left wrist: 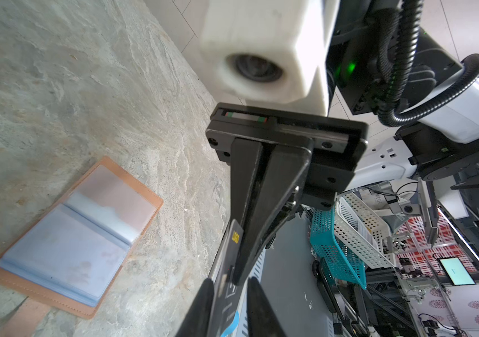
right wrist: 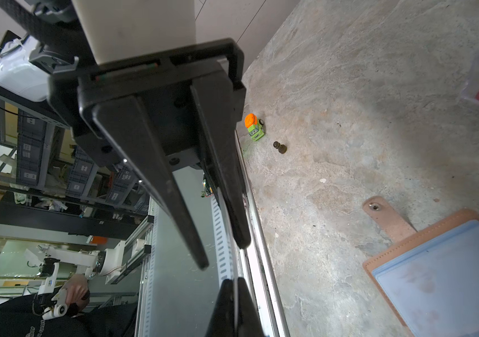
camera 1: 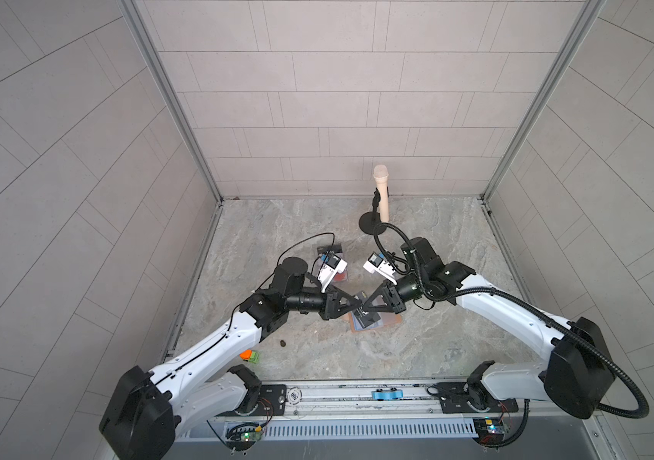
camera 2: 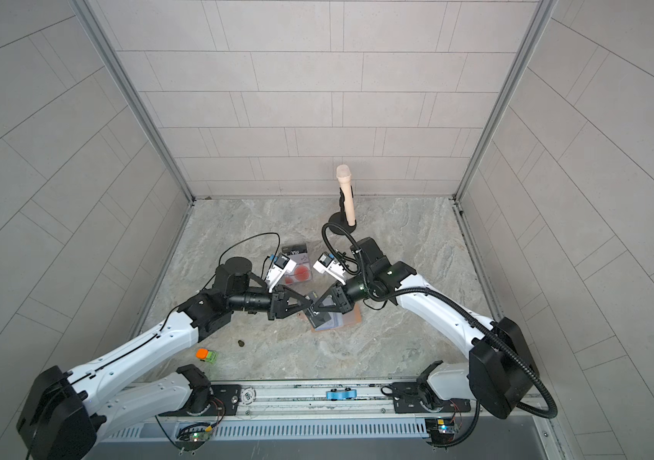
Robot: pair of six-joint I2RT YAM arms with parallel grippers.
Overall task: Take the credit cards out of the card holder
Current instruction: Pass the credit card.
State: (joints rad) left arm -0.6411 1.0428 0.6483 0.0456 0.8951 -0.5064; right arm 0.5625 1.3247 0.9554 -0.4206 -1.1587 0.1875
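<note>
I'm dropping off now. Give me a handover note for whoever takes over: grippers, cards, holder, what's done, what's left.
Right gripper: jaws shut on a dark card, held off the table near the card holder.
Left gripper: jaws apart on either side of that card, not clamped.
Holder: open flat; sleeves in view look empty.
Done: Vip card and red-circle card are in the clear box.
Left: probably pass the dark card across, set it down, check hidden sleeves.
</note>
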